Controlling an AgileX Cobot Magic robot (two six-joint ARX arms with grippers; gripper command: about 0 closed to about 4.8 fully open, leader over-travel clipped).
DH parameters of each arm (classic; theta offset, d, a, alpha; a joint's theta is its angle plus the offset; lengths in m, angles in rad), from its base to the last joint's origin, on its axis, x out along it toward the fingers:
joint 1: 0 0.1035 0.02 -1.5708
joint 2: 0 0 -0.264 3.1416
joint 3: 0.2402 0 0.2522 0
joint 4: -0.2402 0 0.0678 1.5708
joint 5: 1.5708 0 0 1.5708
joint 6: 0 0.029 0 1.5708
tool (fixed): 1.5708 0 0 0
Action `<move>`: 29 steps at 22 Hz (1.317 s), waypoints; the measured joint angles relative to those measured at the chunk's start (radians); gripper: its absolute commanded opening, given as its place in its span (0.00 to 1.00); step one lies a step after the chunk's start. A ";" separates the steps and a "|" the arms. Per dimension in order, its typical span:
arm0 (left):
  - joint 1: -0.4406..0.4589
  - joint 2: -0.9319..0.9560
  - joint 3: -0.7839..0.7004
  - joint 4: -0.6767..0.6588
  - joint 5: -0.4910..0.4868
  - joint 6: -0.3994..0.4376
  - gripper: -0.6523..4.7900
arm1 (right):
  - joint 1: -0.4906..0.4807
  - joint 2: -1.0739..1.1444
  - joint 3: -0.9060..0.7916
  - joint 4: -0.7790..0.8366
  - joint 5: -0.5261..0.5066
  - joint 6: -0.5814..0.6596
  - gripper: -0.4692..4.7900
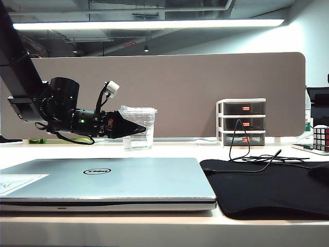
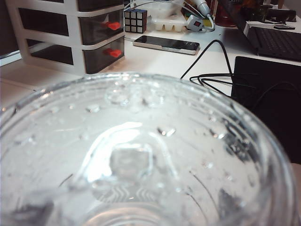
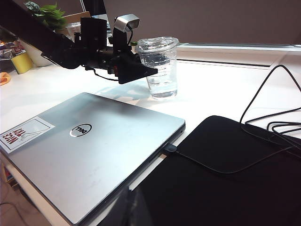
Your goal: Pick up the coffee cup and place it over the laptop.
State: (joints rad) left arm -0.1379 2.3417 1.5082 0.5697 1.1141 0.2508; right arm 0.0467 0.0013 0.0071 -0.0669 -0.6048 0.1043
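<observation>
coffee cup: just one, a clear plastic cup (image 1: 139,127) with a flat lid, standing upright on the white surface (image 1: 175,150) behind the laptop, not on it yet. It filled about the lower two thirds of the left wrist view (image 2: 141,155).

laptop: one silver Dell (image 1: 103,177), lid shut, lying flat at the front of the surface. One round black logo on the lid and one white sticker (image 3: 26,134) at a corner.

left gripper: the left gripper (image 1: 134,126) was reaching in level from the left, right at the cup, up near the lid. Its fingers (image 3: 143,71) were spread wide, one on each side of the cup as far as I could see. Couldn't tell if either was actually touching the plastic; the cup sat on the surface, not lifted.

right gripper: didn't show up in any view, so no clue whether its fingers were open or closed.

black mat: one dark cloth mat (image 1: 267,190) just beside the laptop on the right, a black cable (image 3: 263,117) looped over it.

drawer unit: one small white unit (image 1: 241,122) with three dark drawers, at the back by the divider.

puzzle cube: one (image 1: 321,138) at the far right edge.

phone: one (image 2: 165,44) lying flat near the drawers, seen in the left wrist view.
</observation>
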 measured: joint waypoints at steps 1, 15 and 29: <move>0.000 0.000 0.000 0.006 0.000 0.000 1.00 | 0.000 0.000 0.000 0.000 0.000 0.000 0.08; 0.000 0.001 0.000 0.067 0.002 -0.019 0.62 | 0.000 0.000 0.000 0.000 0.000 0.000 0.08; 0.000 -0.084 -0.002 0.135 0.047 -0.180 0.62 | 0.000 0.000 0.000 0.000 0.000 0.000 0.08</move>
State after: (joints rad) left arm -0.1379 2.2581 1.5059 0.7052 1.1610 0.0711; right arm 0.0467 0.0013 0.0071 -0.0669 -0.6048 0.1043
